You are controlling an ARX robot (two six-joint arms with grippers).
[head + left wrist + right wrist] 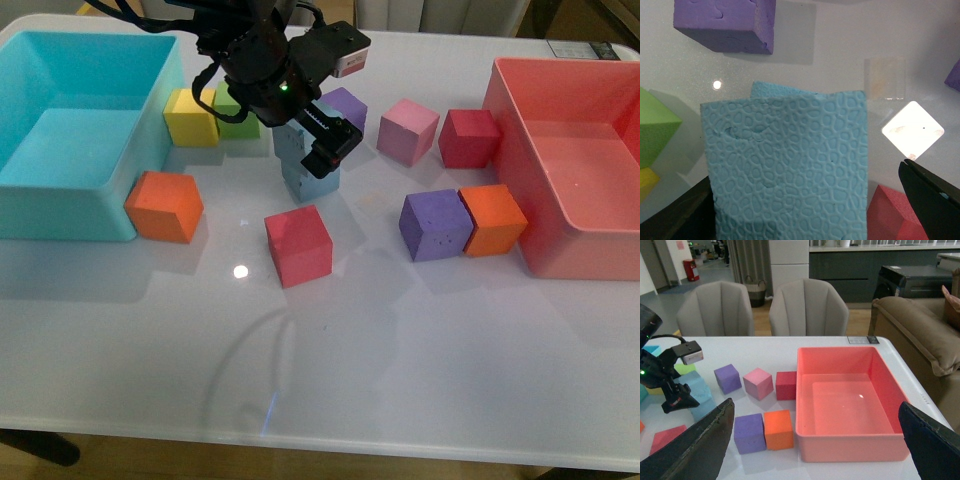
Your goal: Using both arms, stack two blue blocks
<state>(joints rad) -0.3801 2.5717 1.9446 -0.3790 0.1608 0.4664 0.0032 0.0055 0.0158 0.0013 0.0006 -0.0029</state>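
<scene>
Cubes crowd the upper blue block [291, 139], which sits askew on the lower blue block [313, 184] mid-table: a green cube [236, 116] and a yellow cube [190, 117] to the far left, a purple cube [346, 104] just behind, and a red cube [298, 244] nearer. The left gripper [318, 150] straddles the upper block with its jaws parted, a gap showing on one side, while the right gripper [815, 407] gapes empty, facing the pink bin [850, 450]. Print on the arm's white label [350, 63] is too small to read.

Red cube [298, 244] (near) fronts blue blocks [305, 185].
</scene>
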